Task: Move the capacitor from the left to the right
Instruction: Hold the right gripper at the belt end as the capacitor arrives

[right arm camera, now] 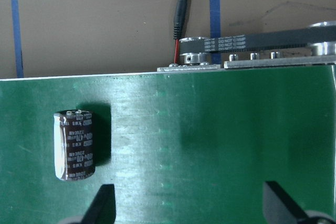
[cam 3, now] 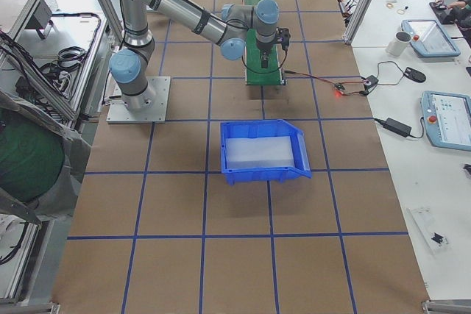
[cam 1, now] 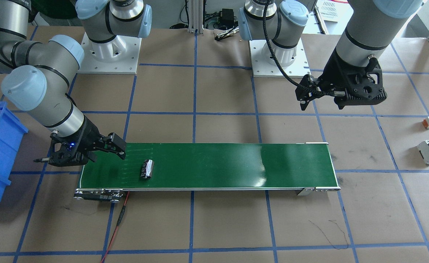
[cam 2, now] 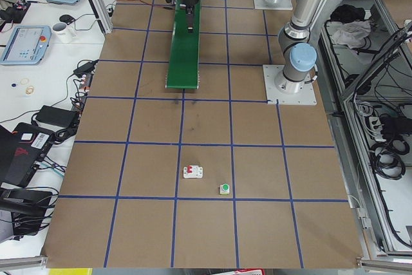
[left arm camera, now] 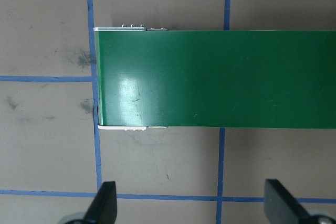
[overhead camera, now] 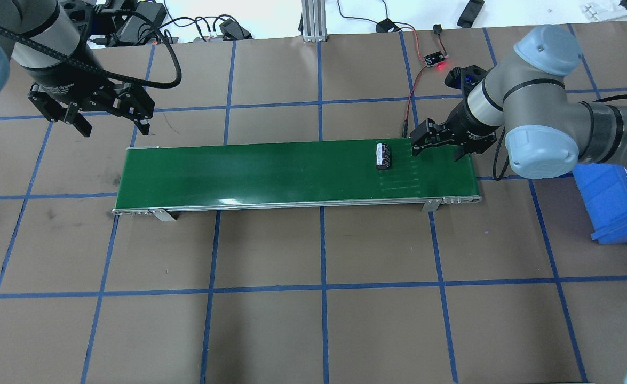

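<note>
Lying sideways near the belt's [cam 1: 218, 164] right end, the capacitor [cam 1: 146, 169] is awaiting pickup, I'd say; the right gripper [overhead camera: 438, 151] is hovering beside it, spread wide, needing to straddle it. The left gripper [overhead camera: 114, 126] is hanging spread too.

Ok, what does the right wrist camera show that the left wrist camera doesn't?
Only the right wrist view: the small dark cylindrical capacitor lying on its side on the green conveyor belt, plus a black toothed drive belt and a black-and-red cable. Only the left wrist view: the conveyor's other end, no capacitor in frame. Both: the belt, brown table with blue tape lines, and an open gripper: left gripper, right gripper.
</note>
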Available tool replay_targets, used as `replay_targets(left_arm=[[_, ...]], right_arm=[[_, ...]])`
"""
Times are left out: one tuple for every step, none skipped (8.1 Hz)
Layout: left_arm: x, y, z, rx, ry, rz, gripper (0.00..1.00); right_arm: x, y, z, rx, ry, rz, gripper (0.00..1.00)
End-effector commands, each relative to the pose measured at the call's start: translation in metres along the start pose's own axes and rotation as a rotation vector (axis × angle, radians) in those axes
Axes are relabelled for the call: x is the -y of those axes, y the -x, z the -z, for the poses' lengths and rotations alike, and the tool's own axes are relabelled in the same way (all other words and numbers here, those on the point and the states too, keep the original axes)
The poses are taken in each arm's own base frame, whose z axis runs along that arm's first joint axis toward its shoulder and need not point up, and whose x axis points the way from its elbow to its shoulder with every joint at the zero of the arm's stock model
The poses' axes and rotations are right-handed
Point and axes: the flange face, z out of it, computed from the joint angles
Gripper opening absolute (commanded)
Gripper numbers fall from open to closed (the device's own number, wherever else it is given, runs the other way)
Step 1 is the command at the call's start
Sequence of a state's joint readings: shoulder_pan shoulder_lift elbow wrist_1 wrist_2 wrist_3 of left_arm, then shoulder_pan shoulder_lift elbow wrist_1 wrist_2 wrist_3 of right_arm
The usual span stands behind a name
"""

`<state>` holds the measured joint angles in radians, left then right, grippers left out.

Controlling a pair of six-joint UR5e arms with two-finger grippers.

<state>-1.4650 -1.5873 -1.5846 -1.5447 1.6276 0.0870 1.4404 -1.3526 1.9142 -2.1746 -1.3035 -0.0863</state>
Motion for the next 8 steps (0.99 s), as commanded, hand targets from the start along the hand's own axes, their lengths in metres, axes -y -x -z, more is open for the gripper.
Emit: replay_targets(left_arm=[[0.0, 0.0, 0.001, 0.0, -0.001, 0.0, 1.0], [0.0, 0.0, 0.001, 0.0, -0.001, 0.0, 1.0], [0.0, 0.0, 0.001, 0.002, -0.001, 0.0, 1.0], [-0.001, 0.0, 0.001, 0.002, -0.003, 0.0, 1.0], [-0.001, 0.0, 0.001, 0.002, -0.003, 0.0, 1.0], [-0.001, 0.0, 0.002, 0.002, -0.004, 0.0, 1.0], [-0.001, 0.0, 0.002, 0.002, -0.004, 0.0, 1.0], [-0.001, 0.0, 0.002, 0.002, -0.004, 0.0, 1.0]], right_arm=[[0.004, -0.003, -0.011, 0.008, 0.014, -0.008, 0.99], [0.006, -0.003, -0.01, 0.008, 0.012, -0.007, 0.99], [0.007, -0.004, -0.01, 0.008, 0.006, -0.005, 0.99], [0.009, -0.004, -0.013, 0.007, 0.001, -0.007, 0.99], [0.009, -0.005, -0.014, 0.007, 0.001, -0.007, 0.99], [0.009, -0.005, -0.015, 0.008, 0.004, -0.006, 0.98], [0.009, -0.006, -0.018, 0.008, 0.007, -0.007, 0.96], [0.01, -0.006, -0.02, 0.008, 0.01, -0.008, 0.94]])
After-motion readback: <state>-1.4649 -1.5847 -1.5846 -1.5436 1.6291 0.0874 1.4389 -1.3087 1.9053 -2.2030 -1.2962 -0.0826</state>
